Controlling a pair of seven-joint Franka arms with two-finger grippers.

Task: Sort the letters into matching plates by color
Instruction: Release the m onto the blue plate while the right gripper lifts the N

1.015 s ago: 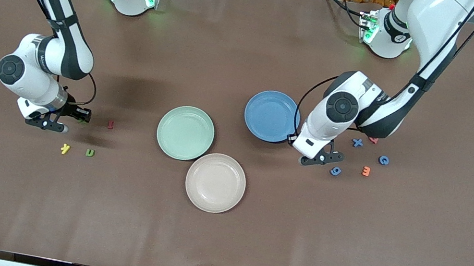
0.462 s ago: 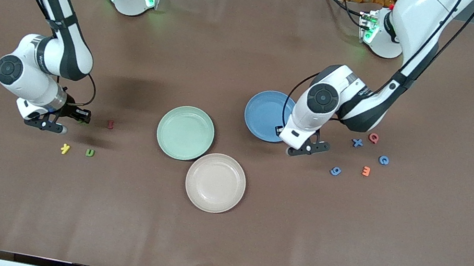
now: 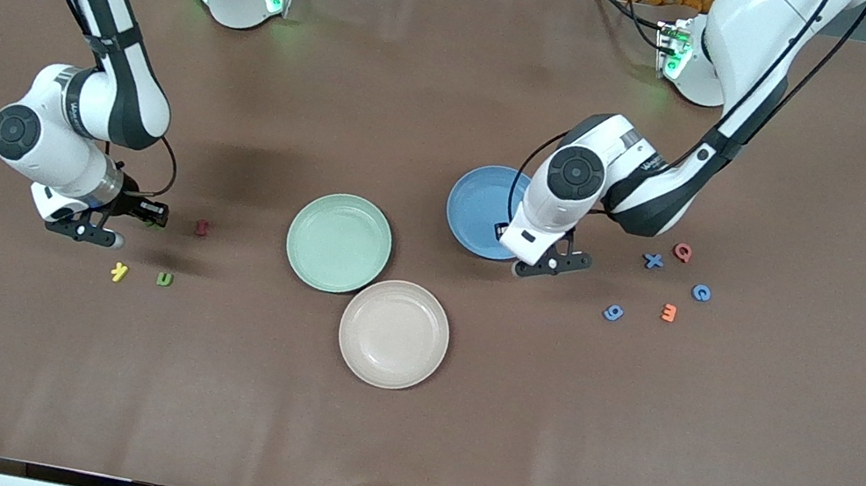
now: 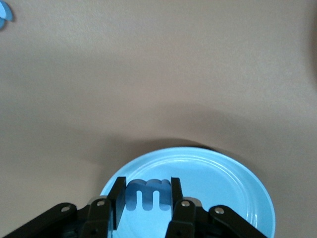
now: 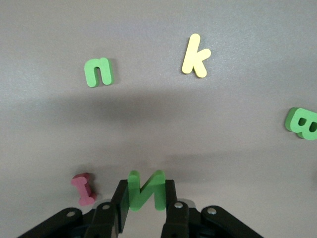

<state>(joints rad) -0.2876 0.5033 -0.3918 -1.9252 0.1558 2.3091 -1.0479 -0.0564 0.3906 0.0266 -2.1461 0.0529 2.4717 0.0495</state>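
My left gripper (image 3: 503, 231) is shut on a blue letter m (image 4: 147, 194) and hangs over the edge of the blue plate (image 3: 477, 197), which fills the lower part of the left wrist view (image 4: 223, 188). Toward the right arm's end of the table, my right gripper (image 3: 153, 214) is shut on a green letter N (image 5: 144, 191), low over the table beside a red letter I (image 3: 201, 227). The mint green plate (image 3: 339, 242) and the pinkish-beige plate (image 3: 394, 333) hold nothing.
A yellow k (image 3: 119, 272) and a green n (image 3: 164, 279) lie near the right gripper. A green B (image 5: 301, 123) shows in the right wrist view. Near the left arm lie a blue x (image 3: 652, 261), red Q (image 3: 682, 252), blue c (image 3: 701, 293), orange 3 (image 3: 668, 312) and blue 9 (image 3: 613, 312).
The left gripper has carried the blue m away from the loose letters to over the blue plate's edge. The right gripper has hardly moved.
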